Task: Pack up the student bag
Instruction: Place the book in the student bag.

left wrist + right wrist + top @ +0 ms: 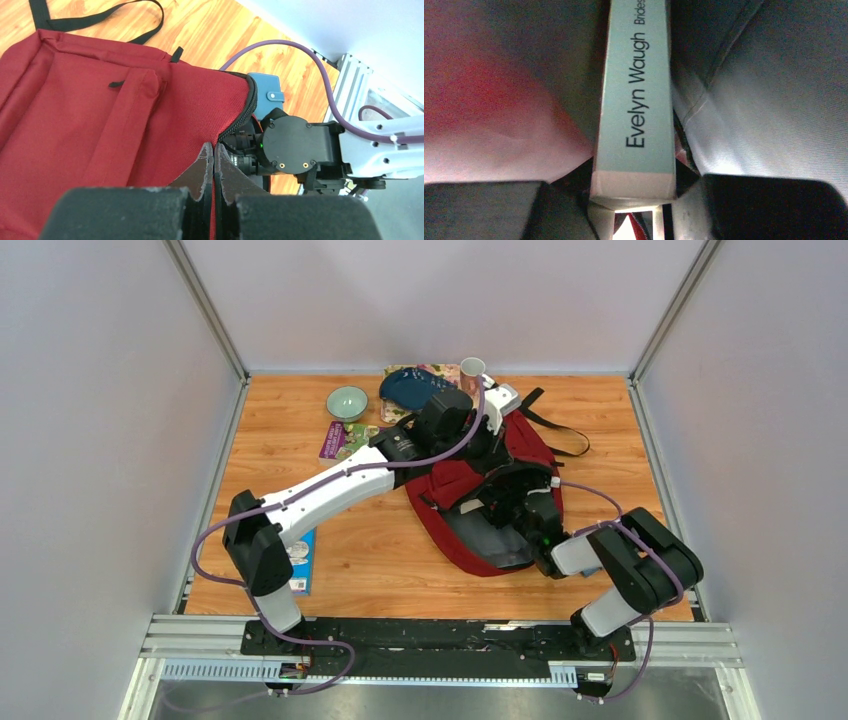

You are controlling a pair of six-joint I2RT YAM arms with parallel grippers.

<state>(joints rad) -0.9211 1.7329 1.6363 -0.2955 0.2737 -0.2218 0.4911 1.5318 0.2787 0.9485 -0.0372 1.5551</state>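
Observation:
The student bag [470, 490] lies on the wooden table, dark red with black straps, its mouth facing the right arm. My left gripper [492, 440] is shut on the bag's red fabric next to the zipper edge [245, 112]; in the left wrist view the fingertips [206, 155] pinch a thin fold of cloth. My right gripper [520, 515] is inside the bag's opening, shut on a pale blue book [636, 100] with "Evelyn Waugh" on its spine. In the right wrist view the bag's grey lining [774, 100] surrounds the book on both sides.
A green bowl [347, 401], a dark blue pouch [415, 387] and a pink cup [472, 368] stand at the back. A purple booklet [335, 440] lies by the left forearm, a blue book [303, 560] near the left base. A small blue wallet [265, 90] peeks from under my right arm.

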